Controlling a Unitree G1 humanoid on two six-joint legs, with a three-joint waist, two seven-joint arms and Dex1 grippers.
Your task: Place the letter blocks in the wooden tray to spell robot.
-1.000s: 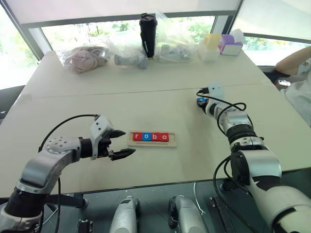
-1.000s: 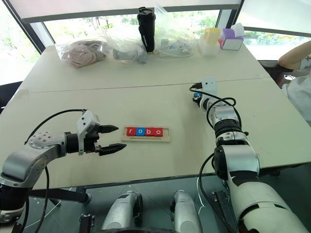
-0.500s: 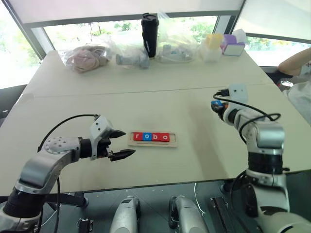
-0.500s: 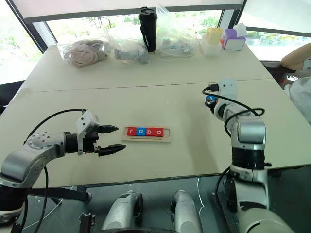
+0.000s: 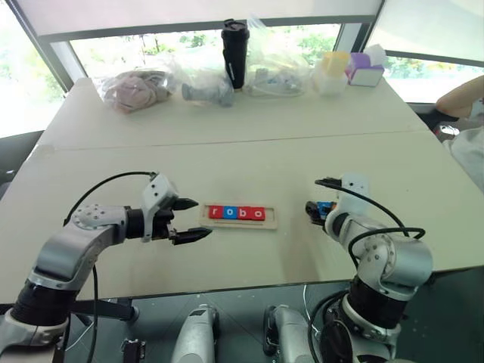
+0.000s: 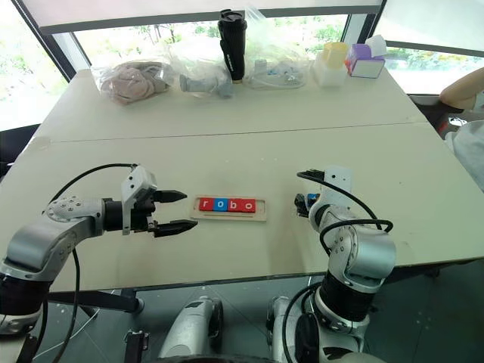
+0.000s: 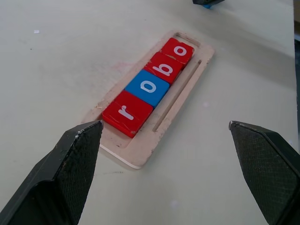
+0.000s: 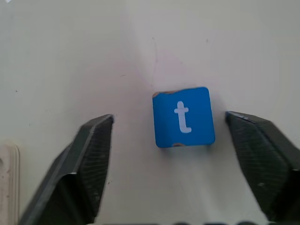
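Pale wooden tray, 3 red tiles, 1 blue; blue t tile, white letters

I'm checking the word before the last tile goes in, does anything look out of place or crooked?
Only the blue t block is out of place: it lies flat on the table between the open right gripper's fingers, not in the wooden tray. The four tiles there read r, o, b, o in a straight row.
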